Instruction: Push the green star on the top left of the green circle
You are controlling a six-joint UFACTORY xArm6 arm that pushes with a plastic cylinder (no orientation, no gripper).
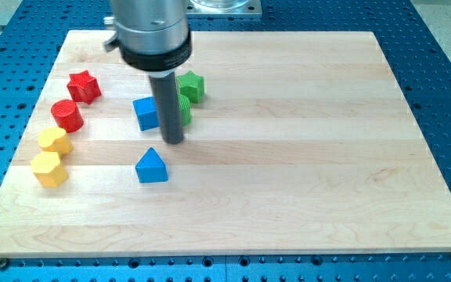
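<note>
Pale wood board (288, 157) on a blue perforated bench (445, 47), grain running across the view. Dark rod hanging from a grey cylindrical mount (149, 31) near the view's top, left of centre. My tip (173, 142) down on the wood, holding nothing, only a bare rod end with no jaws to open or close.

Green star (192, 84) just right of the rod's upper part, toward the view's top, apart from the tip. Green circle (184, 110) tucked right behind the rod, mostly hidden, only a sliver showing on the rod's right side; touching the rod or not, cannot tell. Star above and slightly right of that circle, the two very near, contact unclear.

Blue cube (145, 113) just left of the rod, close beside it, a narrow gap or none, hard to judge. Blue triangular block (151, 166) below and left of the tip, clearly apart from it.

Further toward the view's left, a curved line of four blocks near the board's edge: red star (84, 86) uppermost, red cylinder (66, 115) below it, then yellow block (54, 141) with rounded lobes, exact shape unclear, then yellow hexagonal block (49, 168) lowest. All four well apart from the tip and from both green blocks.

Blue cube standing on the circle's left side, rod between them.
</note>
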